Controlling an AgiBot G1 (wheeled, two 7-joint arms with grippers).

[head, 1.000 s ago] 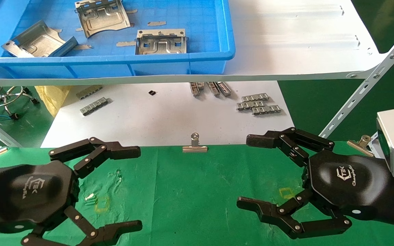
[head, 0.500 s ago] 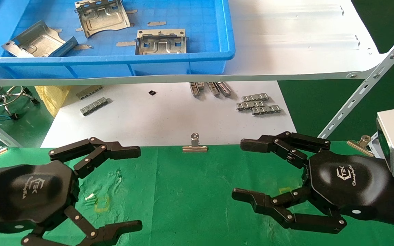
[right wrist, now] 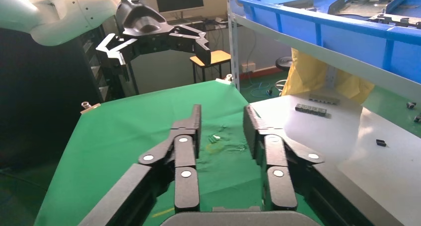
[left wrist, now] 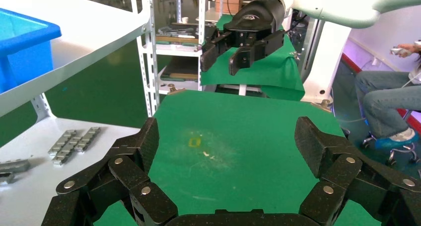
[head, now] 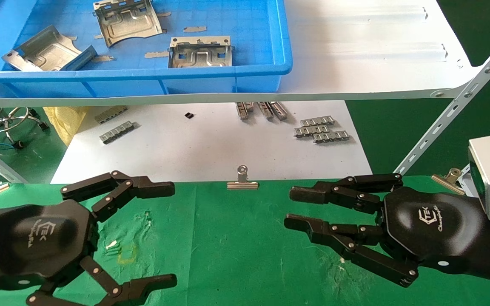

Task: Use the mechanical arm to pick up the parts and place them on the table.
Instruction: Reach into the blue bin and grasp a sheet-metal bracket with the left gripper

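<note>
The left hand [head: 136,233] hovers over the left end of the green table [head: 236,250], fingers spread wide and holding nothing; a small yellow square outline [head: 126,254] on the cloth lies between its fingers. From the left wrist view the same hand [left wrist: 228,151] frames bare cloth.

Up on the white shelf [head: 355,46], a blue bin [head: 245,72] holds the parts (three plates, none touched by either hand): one tilted at the left [head: 45,53], one at the back [head: 126,21], one nearest the front wall [head: 200,52].

Under the shelf, a white sheet [head: 202,148] carries small ridged strips, some at its left [head: 116,131] and more at its right [head: 321,129]. A binder clip [head: 242,180] sits on the table's far edge, about midway between the two hands.

The right hand [head: 296,208] hangs over the right part of the table, its fingers drawn near to each other with only a narrow gap between them, nothing in their grasp. In the right wrist view its fingers [right wrist: 187,146] run almost parallel above the cloth. A second clip [head: 447,178] lies at the far edge behind this hand.
</note>
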